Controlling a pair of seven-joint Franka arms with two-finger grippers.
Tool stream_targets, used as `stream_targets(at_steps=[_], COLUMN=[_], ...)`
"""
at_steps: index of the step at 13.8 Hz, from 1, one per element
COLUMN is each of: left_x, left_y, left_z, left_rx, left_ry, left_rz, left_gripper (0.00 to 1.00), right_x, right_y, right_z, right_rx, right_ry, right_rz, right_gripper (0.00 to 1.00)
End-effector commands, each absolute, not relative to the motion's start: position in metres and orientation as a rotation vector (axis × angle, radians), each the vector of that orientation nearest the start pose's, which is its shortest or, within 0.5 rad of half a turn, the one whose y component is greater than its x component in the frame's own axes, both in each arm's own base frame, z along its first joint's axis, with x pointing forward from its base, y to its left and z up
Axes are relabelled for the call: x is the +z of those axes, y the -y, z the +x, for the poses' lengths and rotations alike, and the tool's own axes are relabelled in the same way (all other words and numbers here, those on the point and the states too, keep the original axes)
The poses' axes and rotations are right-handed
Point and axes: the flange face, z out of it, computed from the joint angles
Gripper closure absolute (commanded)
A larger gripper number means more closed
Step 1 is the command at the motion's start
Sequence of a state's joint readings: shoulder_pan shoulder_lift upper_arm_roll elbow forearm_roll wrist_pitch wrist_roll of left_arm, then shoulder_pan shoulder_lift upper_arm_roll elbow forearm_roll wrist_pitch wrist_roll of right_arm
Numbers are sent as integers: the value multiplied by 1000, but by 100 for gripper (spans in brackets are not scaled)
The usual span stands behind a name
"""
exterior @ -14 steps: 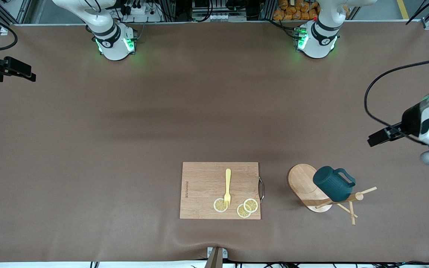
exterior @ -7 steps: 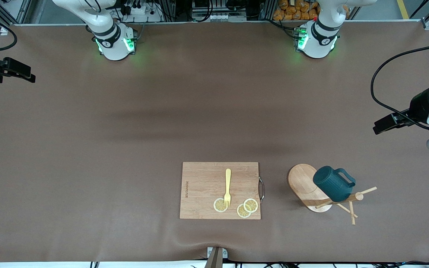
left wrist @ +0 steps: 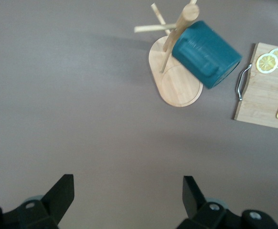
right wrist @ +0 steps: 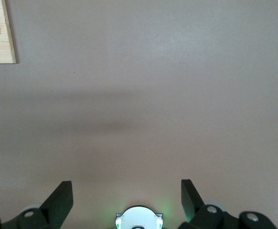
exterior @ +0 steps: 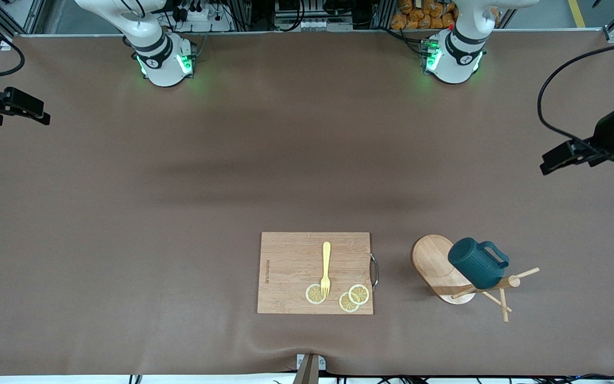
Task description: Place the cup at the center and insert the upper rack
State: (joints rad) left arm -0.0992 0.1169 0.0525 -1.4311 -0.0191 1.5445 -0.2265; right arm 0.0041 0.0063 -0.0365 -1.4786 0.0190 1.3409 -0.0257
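I see the dark teal ribbed cup (exterior: 477,269) hanging on the light wooden mug tree (exterior: 453,272), beside the rectangular wooden cutting board (exterior: 291,266) carrying a yellow fork (exterior: 326,268) and lemon slices (exterior: 354,297) on my brown tabletop (exterior: 179,213).

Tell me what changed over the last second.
The left gripper, open and empty, drew back farther from the mug tree toward the left arm's end of the table and its base side. The right gripper, also open, edged slightly away from the base side at its own end. The cup hangs on the mug tree as before; the cutting board, fork and lemon slices did not move.
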Motion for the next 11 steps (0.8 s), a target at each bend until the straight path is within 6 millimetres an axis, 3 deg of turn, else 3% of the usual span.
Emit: stream_targets(at_steps=[1, 11], left_x=[624, 638], left_y=[36, 35], left_z=[559, 519], left_rx=[-22, -56], left_ry=[226, 221], left_rz=[-3132, -3131], left_gripper=[0, 0], right_x=[644, 647], right_y=[14, 14], right_z=[532, 530], right_rx=[216, 209], right_ry=[-24, -27], right_rz=[-3104, -3104], right_gripper=[0, 0])
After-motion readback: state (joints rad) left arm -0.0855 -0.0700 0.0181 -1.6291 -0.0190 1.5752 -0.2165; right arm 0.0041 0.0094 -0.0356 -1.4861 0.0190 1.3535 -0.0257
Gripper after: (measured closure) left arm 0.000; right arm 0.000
